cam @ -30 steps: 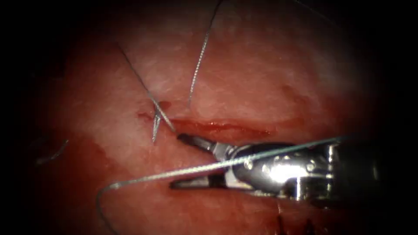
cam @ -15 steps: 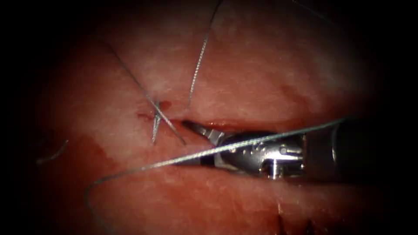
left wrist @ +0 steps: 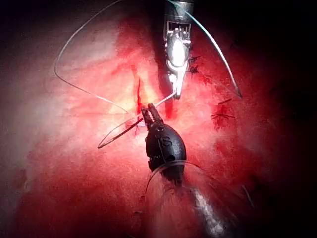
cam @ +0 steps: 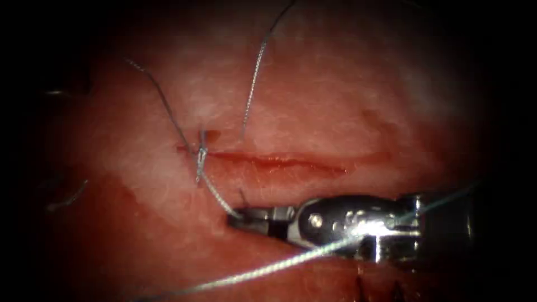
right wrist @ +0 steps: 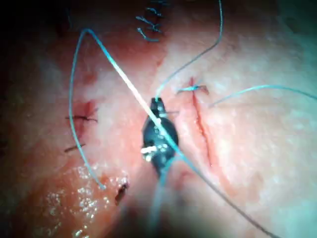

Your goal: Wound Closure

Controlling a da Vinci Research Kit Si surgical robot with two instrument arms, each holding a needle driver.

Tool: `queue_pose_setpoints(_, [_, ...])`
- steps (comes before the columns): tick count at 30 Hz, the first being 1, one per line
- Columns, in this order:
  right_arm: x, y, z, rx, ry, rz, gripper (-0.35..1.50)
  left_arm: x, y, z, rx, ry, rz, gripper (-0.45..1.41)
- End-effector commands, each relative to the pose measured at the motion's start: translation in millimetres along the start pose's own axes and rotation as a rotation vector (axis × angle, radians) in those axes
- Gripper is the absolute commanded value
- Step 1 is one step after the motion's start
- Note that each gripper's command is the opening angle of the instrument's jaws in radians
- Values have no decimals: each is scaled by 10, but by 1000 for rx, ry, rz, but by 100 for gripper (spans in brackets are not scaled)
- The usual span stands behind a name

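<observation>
The cut (cam: 279,161) runs across the tissue (cam: 313,95), with a knotted stitch (cam: 200,152) at its left end. My right tool (cam: 240,217) lies just below the cut toward that left end, jaws shut on the short thread tail (cam: 215,194) coming down from the knot. It also shows as the bright tool (left wrist: 177,91) and end-on (right wrist: 157,102). A long thread (cam: 268,269) crosses over its wrist. My left tool (left wrist: 150,112) is the dark one, jaws shut where thread strands (left wrist: 121,128) meet. Two more strands (cam: 254,72) rise from the stitch.
Older dark stitches (left wrist: 220,116) (right wrist: 79,119) sit beside the cut. A loose cut thread end (cam: 67,198) lies at the far left. Red fluid (cam: 140,223) wets the tissue below the cut. A wide thread loop (left wrist: 74,49) arcs over the tissue.
The right tool's jaws stood open at the cut's left end. They have dropped below the cut and shut on the tail by the knot. The long thread has slid down across the tool.
</observation>
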Motion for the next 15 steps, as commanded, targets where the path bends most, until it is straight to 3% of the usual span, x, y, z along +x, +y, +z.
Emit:
queue_pose_setpoints(1, [18, -26, 5, 21, 12, 12, -35, -10, 9, 3, -1, -2, -2, -45])
queue_pose_setpoints(6, [73, -53, 4, 34, 36, 43, -35, -9, 9, 3, -3, -1, -3, -45])
queue_pose_setpoints(9, [91, -55, 8, 21, 69, 10, -35, -8, 9, 3, -3, -2, -3, -45])
queue_pose_setpoints(10, [93, -53, 10, 11, 78, -5, 9, -8, 9, 3, -4, -2, -4, -45])
queue_pose_setpoints(11, [92, -50, 12, -4, 86, -32, 73, -8, 8, 3, -5, -2, -4, -45])
queue_pose_setpoints(12, [90, -48, 13, -17, 84, -49, 103, -8, 8, 2, -6, -2, -4, -45])
queue_pose_setpoints(13, [87, -44, 14, -20, 82, -68, 118, -7, 7, 2, -6, -2, -4, -45])
queue_pose_setpoints(15, [76, -37, 13, -26, 78, -119, 131, -8, 3, 0, -9, 1, 1, -45])
